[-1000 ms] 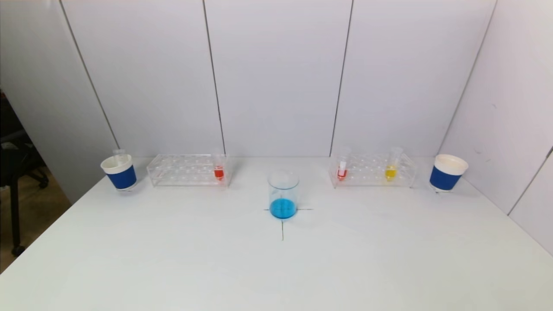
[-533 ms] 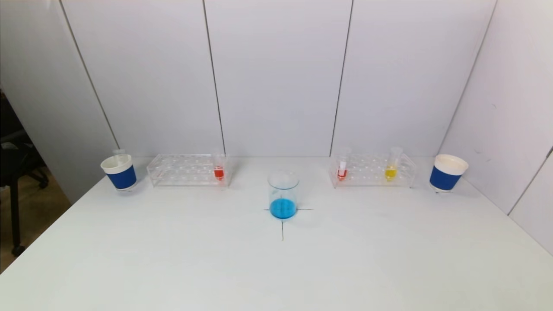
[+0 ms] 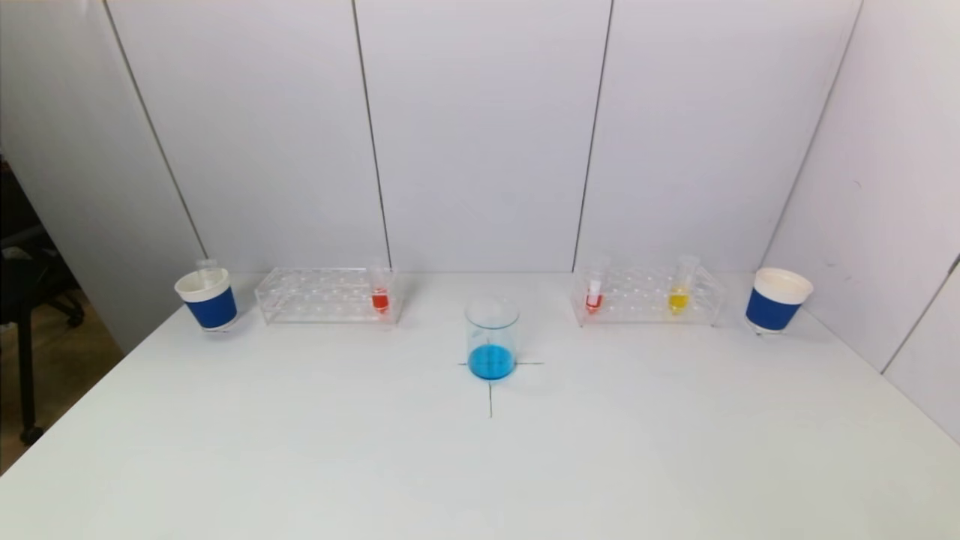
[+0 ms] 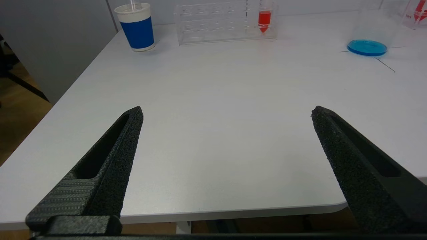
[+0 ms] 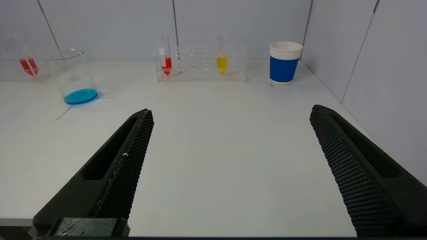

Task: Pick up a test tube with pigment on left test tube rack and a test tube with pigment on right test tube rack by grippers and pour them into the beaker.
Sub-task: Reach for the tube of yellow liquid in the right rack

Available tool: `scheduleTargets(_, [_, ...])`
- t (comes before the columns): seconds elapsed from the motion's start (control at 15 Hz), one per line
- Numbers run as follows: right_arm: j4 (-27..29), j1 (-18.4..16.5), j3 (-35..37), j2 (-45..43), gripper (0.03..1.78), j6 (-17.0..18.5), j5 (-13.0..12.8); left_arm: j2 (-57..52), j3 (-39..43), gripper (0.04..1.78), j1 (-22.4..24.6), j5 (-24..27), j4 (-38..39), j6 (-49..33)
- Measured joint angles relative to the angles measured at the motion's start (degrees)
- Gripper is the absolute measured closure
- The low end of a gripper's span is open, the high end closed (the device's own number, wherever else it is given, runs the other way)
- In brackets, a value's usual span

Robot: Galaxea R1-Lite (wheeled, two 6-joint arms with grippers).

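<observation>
While head view lacks them | wrist views: left tool (image 4: pixel 227 111), right tool (image 5: pixel 230 111) (both agape)

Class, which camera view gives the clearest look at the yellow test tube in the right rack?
The right wrist view: the yellow test tube stands upright in the right rack, facing the camera, pigment and tube wall distinct. The head view shows it smaller and farther off. The left wrist view does not show it.

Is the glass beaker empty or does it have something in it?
Not empty: the beaker holds a shallow layer of blue liquid at its bottom.
</observation>
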State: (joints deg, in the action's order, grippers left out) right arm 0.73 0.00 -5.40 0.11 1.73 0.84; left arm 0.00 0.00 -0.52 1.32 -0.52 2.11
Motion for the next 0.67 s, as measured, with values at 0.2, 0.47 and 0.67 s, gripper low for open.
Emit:
scheduleTargets(0.2, [0.1,0.0,-1.4,0.0,0.1,0.0,-0.3,0.0,0.0,0.06,0.0,0.0,0.0,0.0])
scheduleTargets(0.47, [0.5,0.0,-4.1,0.4,0.1,-0.1,0.2,0.0,0.0,0.06,0.0,0.0,0.0,0.0])
scheduleTargets(0.67, [0.7,0.0,-6.6,1.7,0.1,-0.1,0.2,0.0,0.0,0.06,0.0,0.0,0.0,0.0])
